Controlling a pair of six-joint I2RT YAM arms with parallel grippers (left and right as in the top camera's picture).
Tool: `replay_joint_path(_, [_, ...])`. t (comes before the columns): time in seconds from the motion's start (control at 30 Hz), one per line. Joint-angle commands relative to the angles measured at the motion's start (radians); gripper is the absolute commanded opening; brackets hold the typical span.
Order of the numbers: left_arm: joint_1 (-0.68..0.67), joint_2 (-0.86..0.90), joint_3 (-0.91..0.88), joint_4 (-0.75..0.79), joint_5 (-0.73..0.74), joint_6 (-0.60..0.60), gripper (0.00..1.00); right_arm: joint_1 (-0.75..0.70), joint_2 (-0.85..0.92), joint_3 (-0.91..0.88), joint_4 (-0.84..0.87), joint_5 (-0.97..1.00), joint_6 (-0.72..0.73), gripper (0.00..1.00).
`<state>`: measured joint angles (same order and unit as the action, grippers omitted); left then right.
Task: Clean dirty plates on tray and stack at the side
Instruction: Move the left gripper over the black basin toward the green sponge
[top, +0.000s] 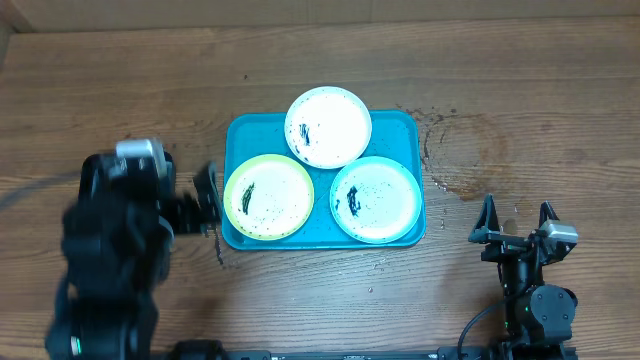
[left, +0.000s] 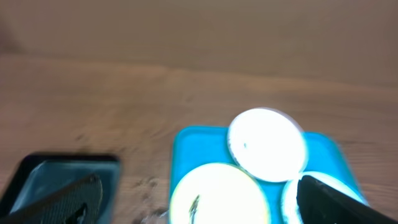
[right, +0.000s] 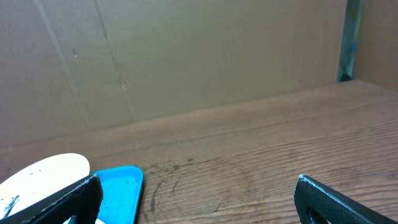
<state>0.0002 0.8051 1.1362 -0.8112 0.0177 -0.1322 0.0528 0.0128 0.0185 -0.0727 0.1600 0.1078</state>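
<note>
Three round plates fill the tray (top: 248, 136), a turquoise plastic rectangle with rounded corners and a raised rim, which lies in the middle of the counter (top: 520, 80). The white plate (top: 328, 126) sits at the far side and its edge reaches over the far rim. The yellow-green plate (top: 268, 198) and the light blue plate (top: 375, 199) lie side by side at the near side, very close to each other. All three look smooth and carry dark smears and specks.

My left pincer (top: 208, 200) is just beside the left rim of the tray. It is blurred from overhead, but the left wrist view shows its fingers spread wide, with nothing between them. My right pincer (top: 517, 218) is well apart from the tray, near the front right, and its jaws also stand wide open and hold nothing.

Around the tray I see bare wood grain on every side, with the most room at the far side and at the right. Some dark specks (top: 440, 150) lie on the wood just right of the tray. A brown cardboard wall (right: 186, 56) closes the far edge of the counter.
</note>
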Motion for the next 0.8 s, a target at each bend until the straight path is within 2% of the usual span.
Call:
replay_joint_path(0.0, [0.006,0.109,0.108,-0.037,-0.100,-0.033,1.00,-0.004,-0.010,-0.011,0.005,-0.005,-0.004,1.00])
replay_joint_path(0.07, [0.007,0.150,0.118,-0.062,-0.107,-0.025,1.00,-0.004,-0.010,-0.011,0.005,-0.005,-0.004,1.00])
replay_joint_path(0.13, [0.024,0.181,0.116,-0.088,-0.188,-0.057,1.00,-0.004,-0.010,-0.011,0.005,-0.005,-0.004,1.00])
replay_joint_path(0.2, [0.071,0.215,0.116,-0.098,-0.272,-0.166,1.00,-0.004,-0.010,-0.011,0.005,-0.005,-0.004,1.00])
replay_joint_path(0.27, [0.157,0.254,0.116,-0.093,-0.273,-0.272,1.00,-0.004,-0.010,-0.011,0.005,-0.005,-0.004,1.00])
replay_joint_path(0.4, [0.320,0.348,0.116,-0.082,-0.089,-0.302,1.00,-0.004,-0.010,-0.011,0.005,-0.005,-0.004,1.00])
replay_joint_path(0.47, [0.372,0.407,0.116,-0.132,0.027,-0.302,1.00,-0.004,-0.010,-0.011,0.005,-0.005,-0.004,1.00])
replay_joint_path(0.6, [0.413,0.539,0.115,-0.208,0.040,-0.309,1.00,-0.004,-0.010,-0.011,0.005,-0.005,-0.004,1.00])
replay_joint_path(0.73, [0.506,0.690,0.116,-0.209,0.266,-0.293,1.00,-0.004,-0.010,-0.011,0.005,-0.005,-0.004,1.00])
replay_joint_path(0.77, [0.527,0.715,0.116,-0.209,0.281,-0.294,1.00,-0.004,-0.010,-0.011,0.005,-0.005,-0.004,1.00])
